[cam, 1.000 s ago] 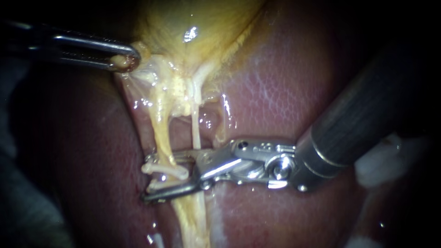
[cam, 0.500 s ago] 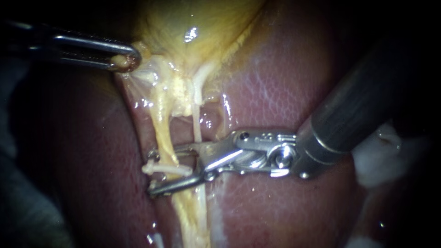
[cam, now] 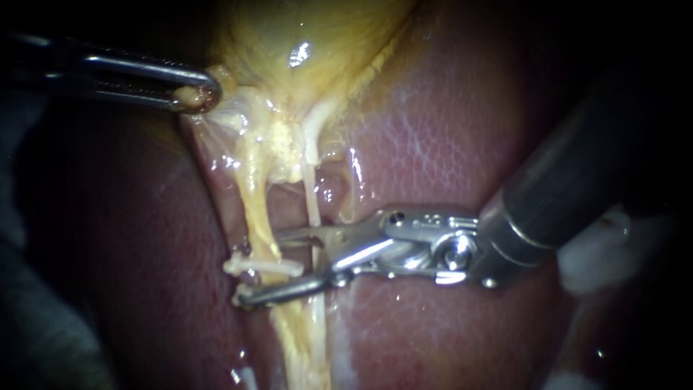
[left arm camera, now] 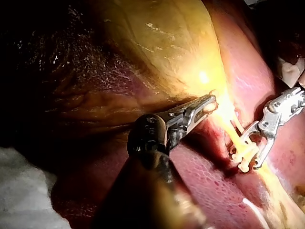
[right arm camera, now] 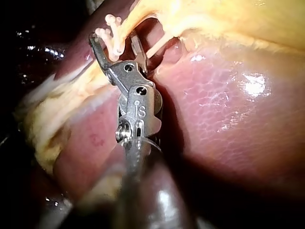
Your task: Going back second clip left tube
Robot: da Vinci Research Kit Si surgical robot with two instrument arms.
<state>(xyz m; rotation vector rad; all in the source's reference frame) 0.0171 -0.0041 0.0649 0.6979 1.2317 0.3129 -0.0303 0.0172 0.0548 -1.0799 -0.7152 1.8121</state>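
White clip (cam: 289, 269) sits across the left tube (cam: 256, 209), between the spread jaws of the right instrument (cam: 263, 266). The left instrument (cam: 206, 92) pinches tissue (cam: 186, 94) at the edge of the gallbladder (cam: 310, 43). A jaw catching on withdrawal could drag the clip loose or tear the tube.

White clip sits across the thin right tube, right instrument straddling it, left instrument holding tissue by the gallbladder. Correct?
Not quite. The endoscope view shows the white clip across the thicker left tube, not the thin right tube, which shows no clip. The rest stands: the right instrument straddles the clip and the left instrument holds tissue by the gallbladder.
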